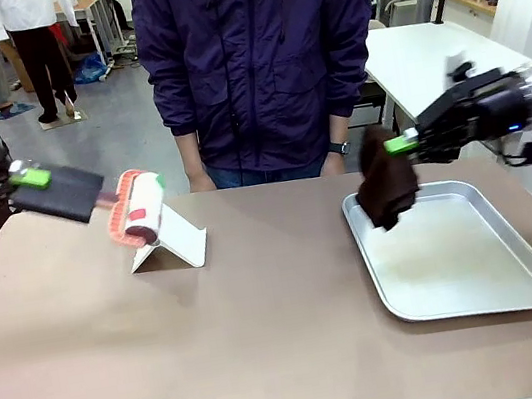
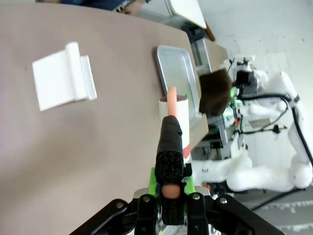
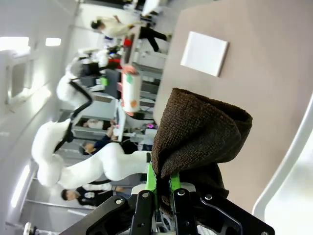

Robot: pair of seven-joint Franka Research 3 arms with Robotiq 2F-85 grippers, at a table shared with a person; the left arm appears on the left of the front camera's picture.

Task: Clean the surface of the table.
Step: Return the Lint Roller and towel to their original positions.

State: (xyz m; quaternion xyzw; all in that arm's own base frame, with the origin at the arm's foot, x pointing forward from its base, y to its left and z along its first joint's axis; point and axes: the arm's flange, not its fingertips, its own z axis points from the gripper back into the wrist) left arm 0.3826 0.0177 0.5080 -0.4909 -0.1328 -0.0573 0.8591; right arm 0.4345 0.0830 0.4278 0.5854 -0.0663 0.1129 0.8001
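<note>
Green pads of right gripper clamped on folded brown cloth, hanging over far-left corner of metal tray. Left gripper shut on black handle of lint roller, held in air above table left edge, roll near white stand. Both tools lifted, no contact with tan top spread beneath. Step judged: tools in hand, wiping not begun. Next: lower cloth or roller flat onto bare top, clear of tray and stand.
</note>
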